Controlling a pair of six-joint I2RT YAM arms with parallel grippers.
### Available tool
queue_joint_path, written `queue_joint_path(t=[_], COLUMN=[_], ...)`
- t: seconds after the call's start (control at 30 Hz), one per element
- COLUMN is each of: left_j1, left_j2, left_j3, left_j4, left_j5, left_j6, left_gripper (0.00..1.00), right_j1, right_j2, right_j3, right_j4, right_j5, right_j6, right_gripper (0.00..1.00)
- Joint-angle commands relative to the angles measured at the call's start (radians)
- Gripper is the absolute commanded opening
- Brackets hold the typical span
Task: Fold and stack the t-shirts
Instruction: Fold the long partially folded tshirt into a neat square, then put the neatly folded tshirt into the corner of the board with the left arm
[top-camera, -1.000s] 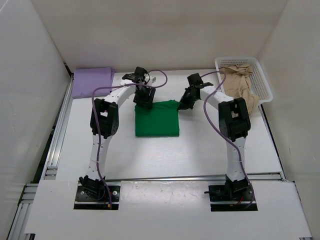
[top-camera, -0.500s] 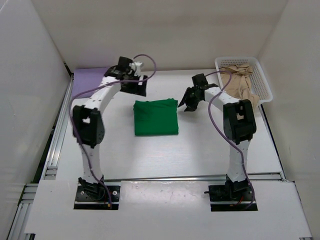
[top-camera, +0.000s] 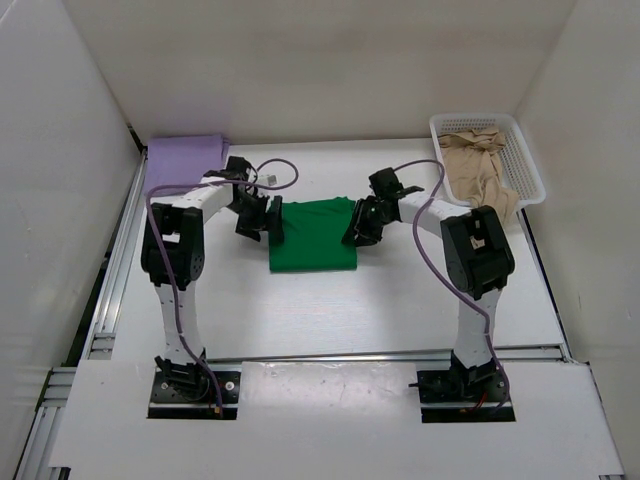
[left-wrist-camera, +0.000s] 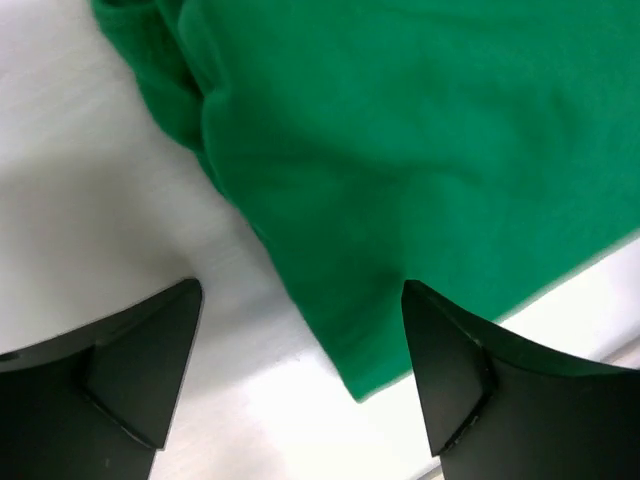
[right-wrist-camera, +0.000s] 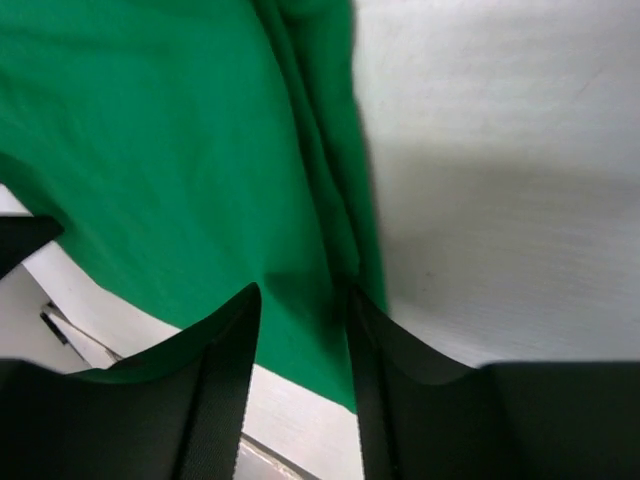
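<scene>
The bright green t-shirt (top-camera: 313, 238) lies folded into a rectangle at the table's middle. My left gripper (top-camera: 257, 217) is low at its left edge and stands open; in the left wrist view its jaws (left-wrist-camera: 300, 345) straddle the green cloth's (left-wrist-camera: 420, 130) edge and corner. My right gripper (top-camera: 358, 228) is at the shirt's right edge, also open, with the folded green edge (right-wrist-camera: 320, 250) lying between its fingers (right-wrist-camera: 225, 380). The lavender t-shirt (top-camera: 185, 160) lies folded at the back left. The tan t-shirt (top-camera: 478, 172) is crumpled in the basket.
The white mesh basket (top-camera: 528, 160) stands at the back right corner, with the tan cloth spilling over its near rim. White walls close in the table on three sides. A metal rail (top-camera: 110, 290) runs along the left edge.
Both grippers let go at the green shirt's far edge and opened. The left arm swung out left, then came down at the shirt's left edge. The right came to its right edge.
</scene>
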Motion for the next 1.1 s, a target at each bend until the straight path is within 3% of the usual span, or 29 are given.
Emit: queue_joint_path(t=[0.0,0.17,0.2,0.3,0.33,0.43,0.6,0.73,0.77,0.83,0.87,0.93,0.97,1.07], left_j1=[0.018,-0.004,-0.004,-0.004,-0.004,0.016,0.067,0.047,0.035,-0.010,-0.023,-0.065,-0.076,-0.108], left_j2=[0.083,0.175,0.187,0.235,0.244,0.267,0.246,0.209,0.193,0.143,0.143,0.184,0.210,0.284], left_j3=[-0.023,-0.045,-0.045,-0.023,-0.013,0.034,0.150,0.362,0.380,0.368,0.368,0.432,0.463,0.495], left_j4=[0.002,0.002,0.002,-0.007,-0.020,-0.050,-0.147,-0.317,-0.317,-0.215,-0.180,-0.158,-0.147,-0.031], left_j5=[0.163,0.311,0.335,0.367,0.378,0.387,0.340,-0.020,-0.221,-0.443,-0.640,-0.801,-0.947,-1.152], left_j6=[0.007,0.007,0.007,0.007,0.007,0.007,0.007,0.007,0.007,0.007,0.007,0.007,0.007,0.007], left_gripper=[0.91,0.79,0.69,0.52,0.37,0.10,0.10,0.10,0.10,0.10,0.10,0.10,0.10,0.10], right_j1=[0.014,0.014,0.014,0.014,0.014,0.023,0.023,-0.018,-0.035,-0.045,-0.046,-0.055,-0.055,-0.055], right_j2=[0.006,0.006,0.006,0.006,0.006,0.006,-0.032,-0.125,-0.168,-0.211,-0.245,-0.268,-0.279,-0.290], right_j3=[-0.028,-0.069,-0.070,-0.079,-0.079,-0.089,-0.111,-0.152,-0.169,-0.197,-0.197,-0.197,-0.197,-0.162], right_j4=[0.035,0.083,0.083,0.092,0.092,0.101,0.088,-0.006,-0.029,-0.073,-0.110,-0.143,-0.172,-0.219], right_j5=[-0.024,-0.034,-0.034,-0.043,-0.043,-0.043,-0.054,-0.037,-0.022,0.046,0.064,0.100,0.100,0.129], right_j6=[0.021,0.055,0.064,0.075,0.075,0.075,0.075,0.055,0.033,0.012,-0.013,-0.035,-0.058,-0.084], right_gripper=[0.42,0.32,0.32,0.29,0.29,0.28,0.28,0.32,0.32,0.33,0.33,0.33,0.33,0.33])
